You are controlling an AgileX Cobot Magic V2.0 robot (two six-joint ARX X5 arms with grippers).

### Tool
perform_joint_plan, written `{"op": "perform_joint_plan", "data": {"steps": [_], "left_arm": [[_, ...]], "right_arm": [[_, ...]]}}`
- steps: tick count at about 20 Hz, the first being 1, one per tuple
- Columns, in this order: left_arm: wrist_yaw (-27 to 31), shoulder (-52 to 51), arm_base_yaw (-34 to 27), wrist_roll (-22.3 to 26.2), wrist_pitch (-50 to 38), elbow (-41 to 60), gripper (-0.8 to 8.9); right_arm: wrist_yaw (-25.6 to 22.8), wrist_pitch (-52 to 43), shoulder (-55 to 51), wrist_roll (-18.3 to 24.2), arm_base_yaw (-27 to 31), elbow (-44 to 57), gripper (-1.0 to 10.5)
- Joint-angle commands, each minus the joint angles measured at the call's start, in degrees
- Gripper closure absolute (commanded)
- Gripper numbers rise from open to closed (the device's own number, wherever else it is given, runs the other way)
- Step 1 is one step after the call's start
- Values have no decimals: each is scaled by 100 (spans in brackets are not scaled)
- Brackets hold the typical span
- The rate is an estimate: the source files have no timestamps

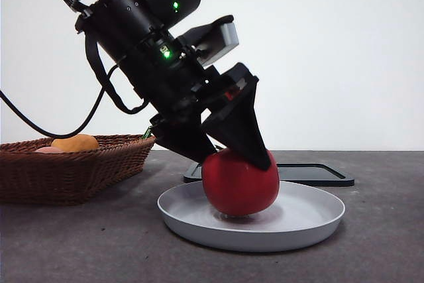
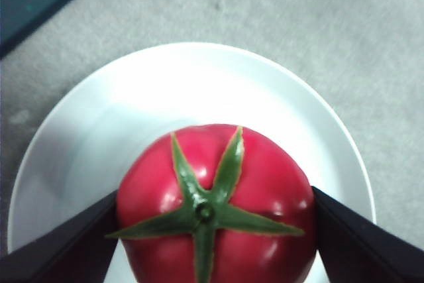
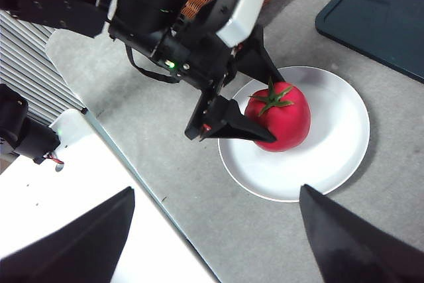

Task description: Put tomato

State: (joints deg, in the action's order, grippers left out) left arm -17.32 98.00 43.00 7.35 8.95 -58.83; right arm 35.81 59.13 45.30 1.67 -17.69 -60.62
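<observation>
The left pincer (image 1: 228, 154) clamps the tomato (image 1: 240, 183) between its two black jaws, one on each flank, spread just as wide as the fruit. The tomato sits in the white plate (image 1: 318, 220); the front view cannot settle whether its underside touches the plate's floor. The right pincer (image 3: 212, 230) hangs above the table (image 3: 185, 183) with jaws spread wide, holding nothing.

The tomato is glossy, round and bright red; the plate is smooth, shallow and round; the table is matte grey. A brown woven basket (image 1: 73, 167) stands at the side, holding an orange fruit (image 1: 75, 142).

The left wrist view shows the tomato's green star-shaped crown (image 2: 205, 211) plainly. The front view shows a flat dark tray (image 1: 318, 173) behind the plate.
</observation>
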Motion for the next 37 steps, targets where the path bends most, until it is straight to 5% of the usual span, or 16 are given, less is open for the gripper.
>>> {"op": "perform_joint_plan", "data": {"steps": [1, 6, 15, 23, 29, 37], "left_arm": [[-9, 107, 63, 125, -94, -111, 470], [-7, 107, 63, 122, -98, -114, 311], [-9, -17, 42, -175, -72, -155, 311], [-7, -1320, -323, -251, 181, -166, 312], [-61, -2579, -1056, -468, 1139, -166, 313], [-516, -4074, -2295, -205, 3512, -166, 313]], "right_arm": [[-4, -31, 33, -17, -35, -94, 551], [-4, -31, 33, -17, -35, -94, 551], [-2, -24, 33, -17, -35, -94, 551], [-42, -33, 33, -15, -35, -94, 551], [-175, -105, 35, -13, -35, -94, 551], [-173, -358, 234, -15, -35, -94, 551]]}}
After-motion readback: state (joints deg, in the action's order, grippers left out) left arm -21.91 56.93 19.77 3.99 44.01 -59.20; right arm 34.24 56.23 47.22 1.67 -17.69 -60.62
